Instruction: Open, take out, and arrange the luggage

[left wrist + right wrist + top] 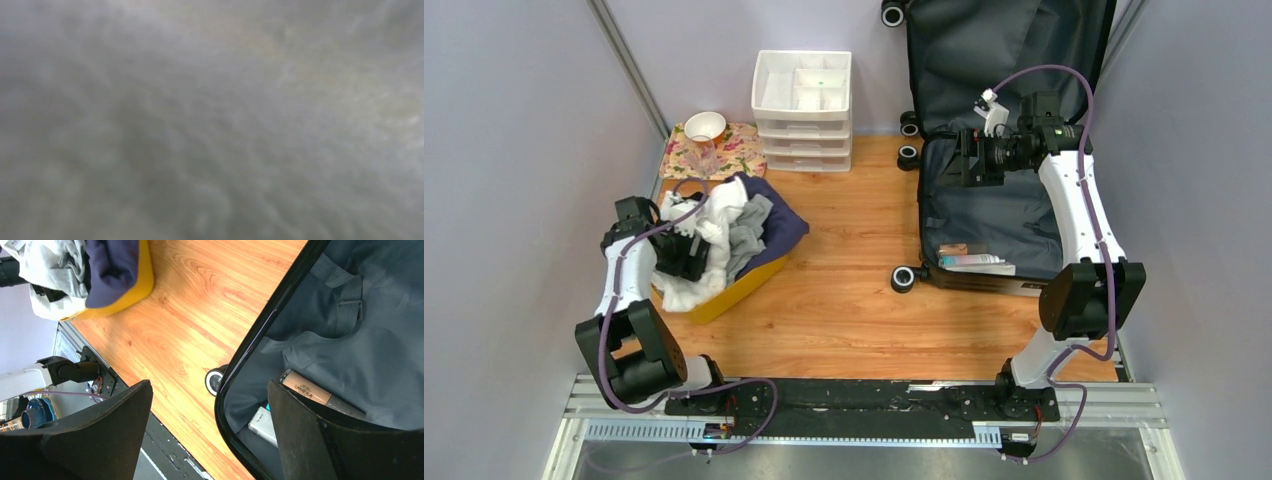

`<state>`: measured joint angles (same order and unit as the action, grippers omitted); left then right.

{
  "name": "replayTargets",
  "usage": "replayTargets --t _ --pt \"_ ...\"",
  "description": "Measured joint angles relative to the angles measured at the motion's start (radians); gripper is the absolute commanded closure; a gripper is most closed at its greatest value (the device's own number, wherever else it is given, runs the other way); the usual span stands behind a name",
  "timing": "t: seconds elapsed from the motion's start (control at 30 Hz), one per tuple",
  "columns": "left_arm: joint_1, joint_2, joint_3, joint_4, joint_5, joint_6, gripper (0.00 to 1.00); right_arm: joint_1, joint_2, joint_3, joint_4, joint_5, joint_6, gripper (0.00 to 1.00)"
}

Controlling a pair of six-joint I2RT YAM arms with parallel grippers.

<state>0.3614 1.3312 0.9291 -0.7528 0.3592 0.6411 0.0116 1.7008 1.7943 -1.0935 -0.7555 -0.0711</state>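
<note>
The luggage (984, 215) lies open at the right, its lid leaning on the back wall and its dark grey lining (370, 340) showing. Near its front edge lie a beige tube (305, 387), a white box (263, 425) and a pale tube (972, 260). My right gripper (964, 158) hovers over the luggage's left rim, open and empty (210, 390). My left gripper (686, 255) is pushed into white fluffy cloth (714, 215) in the yellow bin (734, 290). Its jaws stand wide. The left wrist view is only blurred pale cloth (212, 120), with the fingers hidden.
Grey (749, 235) and navy (779, 220) clothes are heaped in the bin too. A white drawer organizer (802, 95) stands at the back centre. Left of it a white bowl (705, 125) sits on a floral cloth (739, 150). A luggage wheel (904, 278) juts onto the wooden floor.
</note>
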Motion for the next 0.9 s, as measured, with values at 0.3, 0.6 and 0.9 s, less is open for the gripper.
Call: replayTargets --t 0.3,0.6,0.9 --pt "0.155 0.085 0.099 -0.075 -0.215 -0.172 0.13 0.000 0.001 0.000 0.000 -0.005 0.000 0.11" --pt "0.189 0.198 0.337 -0.268 -0.238 -0.339 0.12 0.000 0.000 0.012 0.000 -0.006 -0.001 0.11" --pt "0.109 0.197 0.602 -0.400 -0.106 -0.338 0.12 0.001 0.001 0.014 -0.001 -0.012 -0.002 0.10"
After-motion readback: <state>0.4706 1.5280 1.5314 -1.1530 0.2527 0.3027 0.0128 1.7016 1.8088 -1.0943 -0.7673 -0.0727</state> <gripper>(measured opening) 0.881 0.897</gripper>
